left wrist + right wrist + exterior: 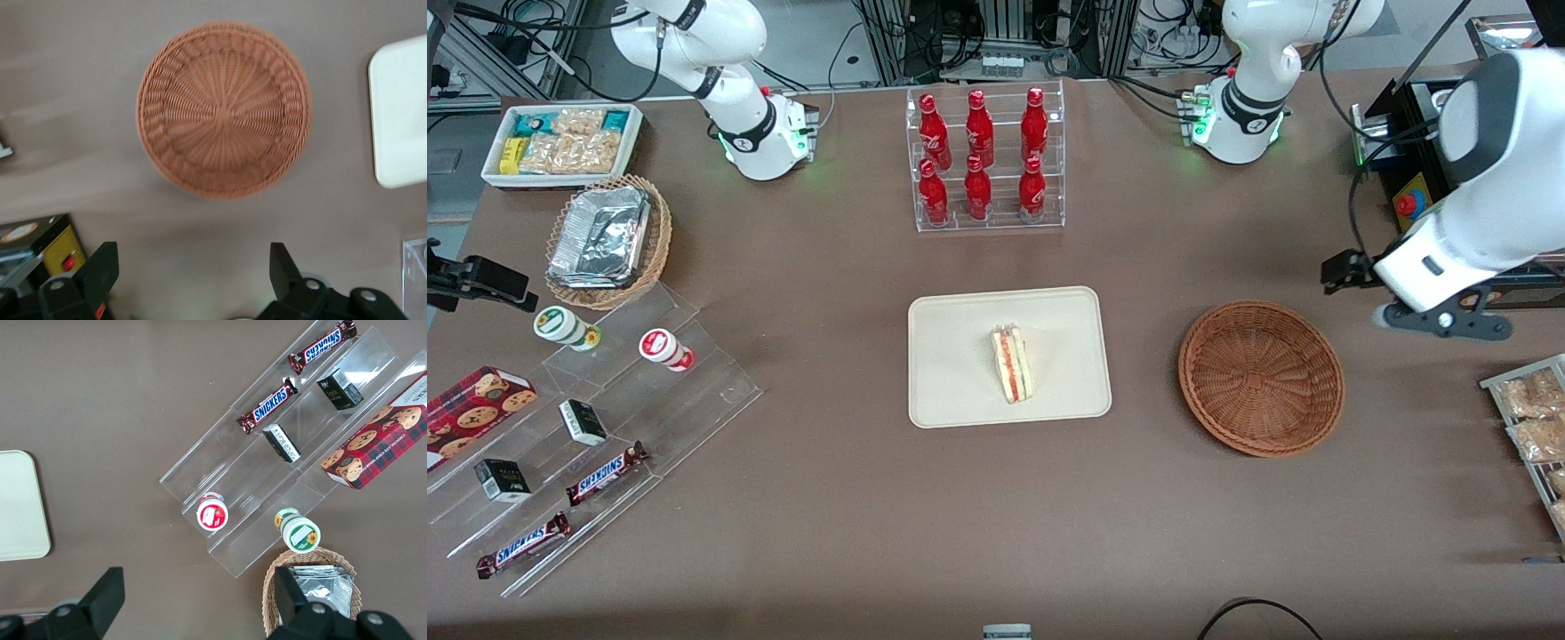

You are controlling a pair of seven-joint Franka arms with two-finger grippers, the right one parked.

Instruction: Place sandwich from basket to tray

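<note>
The sandwich (1012, 364), a pale wedge with red, orange and green layers, lies on the cream tray (960, 356) in the middle of the table. Toward the working arm's end sits the round reddish-brown basket (1261, 378), and nothing is in it. My gripper (1347, 269) hangs above the table beside the basket, farther from the front camera than the basket's middle. In the left wrist view the gripper (193, 257) is open with bare table between its fingers. The same view shows the basket (223, 110) and a corner of the tray (400, 113).
A clear rack of red bottles (987, 160) stands farther back than the tray. A stepped clear display (605, 427) with snacks, a tan basket of foil containers (609, 240) and a white bin (560, 142) lie toward the parked arm's end. Packets on a rack (1529, 418) sit near the working arm.
</note>
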